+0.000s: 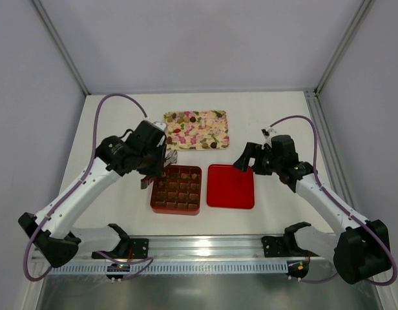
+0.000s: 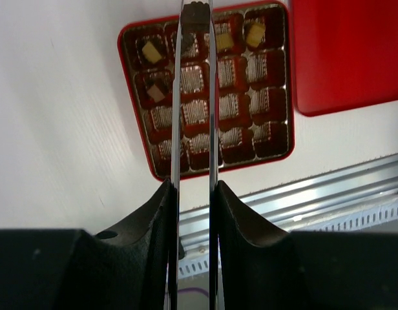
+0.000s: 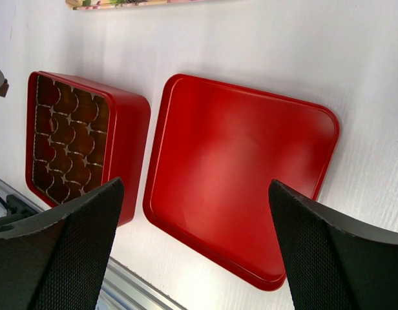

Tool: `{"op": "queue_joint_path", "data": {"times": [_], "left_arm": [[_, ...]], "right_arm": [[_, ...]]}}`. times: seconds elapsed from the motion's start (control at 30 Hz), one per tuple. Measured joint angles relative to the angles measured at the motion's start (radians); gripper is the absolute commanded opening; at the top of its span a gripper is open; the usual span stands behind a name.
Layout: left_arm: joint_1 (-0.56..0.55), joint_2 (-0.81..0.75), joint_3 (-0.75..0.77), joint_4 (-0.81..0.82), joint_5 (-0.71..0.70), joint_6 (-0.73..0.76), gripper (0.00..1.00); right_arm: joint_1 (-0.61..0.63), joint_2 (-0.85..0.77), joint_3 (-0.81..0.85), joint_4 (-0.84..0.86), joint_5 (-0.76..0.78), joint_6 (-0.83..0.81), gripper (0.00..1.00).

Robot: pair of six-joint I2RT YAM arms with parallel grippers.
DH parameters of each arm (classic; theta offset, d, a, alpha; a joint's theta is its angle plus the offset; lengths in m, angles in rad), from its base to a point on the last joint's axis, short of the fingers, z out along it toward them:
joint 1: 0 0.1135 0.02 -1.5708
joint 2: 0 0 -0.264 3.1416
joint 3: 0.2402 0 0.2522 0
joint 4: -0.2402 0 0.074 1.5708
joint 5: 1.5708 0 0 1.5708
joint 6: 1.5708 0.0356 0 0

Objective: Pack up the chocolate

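Left claw [image 2: 194,187] is pressed together on a pair of metal tongs [image 2: 175,97], and the tips of the tongs pinch one dark chocolate piece [image 2: 194,13] over a cell in the far row of the red box [image 3: 128,148]. Inside the box, four lighter chocolates [image 2: 152,51] sit in cells of the two far rows. Right claw [image 3: 194,187] has its fingers wide apart with nothing between them, and it hangs over the flat red lid [image 3: 244,174], which lies just beside the box on its right. More chocolates [image 1: 186,118] lie on the floral tray [image 1: 215,139], behind the box on the white table [image 1: 276,116]
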Motion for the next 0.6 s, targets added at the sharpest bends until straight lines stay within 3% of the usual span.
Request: {"op": "queue_joint_path", "data": {"times": [0.3,0.6], "left_arm": [[0.0,-0.127,-0.209,0.006,0.03,-0.039,0.32],[-0.013,-0.148,-0.287,0.045,0.056,-0.061,0.33]], "right_arm": [[0.027,0.014,0.0,0.012,0.006,0.018,0.92],[0.037,0.016,0.0,0.012,0.016,0.02,0.92]]}}
